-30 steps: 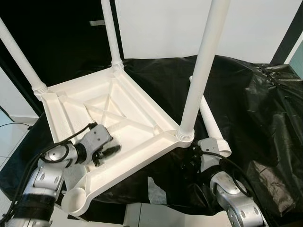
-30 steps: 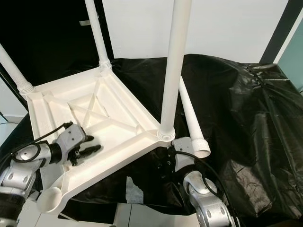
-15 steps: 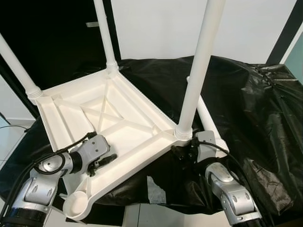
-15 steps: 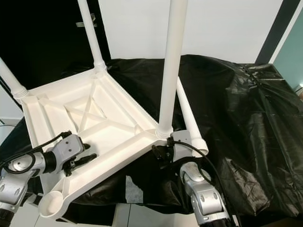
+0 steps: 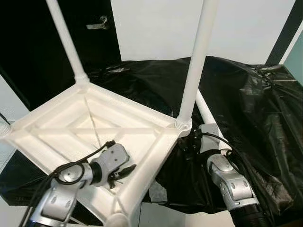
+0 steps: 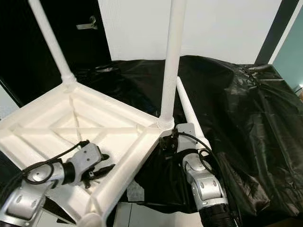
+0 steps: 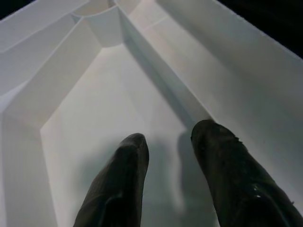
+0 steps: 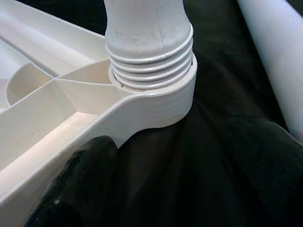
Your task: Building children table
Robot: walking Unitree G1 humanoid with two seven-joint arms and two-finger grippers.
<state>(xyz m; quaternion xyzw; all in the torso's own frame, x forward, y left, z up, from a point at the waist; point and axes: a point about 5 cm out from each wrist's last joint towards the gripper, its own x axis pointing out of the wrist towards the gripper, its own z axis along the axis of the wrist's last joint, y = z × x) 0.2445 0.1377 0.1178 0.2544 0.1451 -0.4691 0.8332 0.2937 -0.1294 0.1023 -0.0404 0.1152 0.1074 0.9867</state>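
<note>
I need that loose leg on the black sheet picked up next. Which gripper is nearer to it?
Right. The right gripper sits at the tabletop corner beside the loose leg; the left gripper is inside the tabletop's underside, farther away.

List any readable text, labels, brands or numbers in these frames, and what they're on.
None readable.
White table top: plain plastic ribs, no print or moulded lettering visible.
Screwed-in leg and loose leg: blank.
Black plastic sheet: unmarked.
Left gripper and right gripper: no legible markings.
</note>
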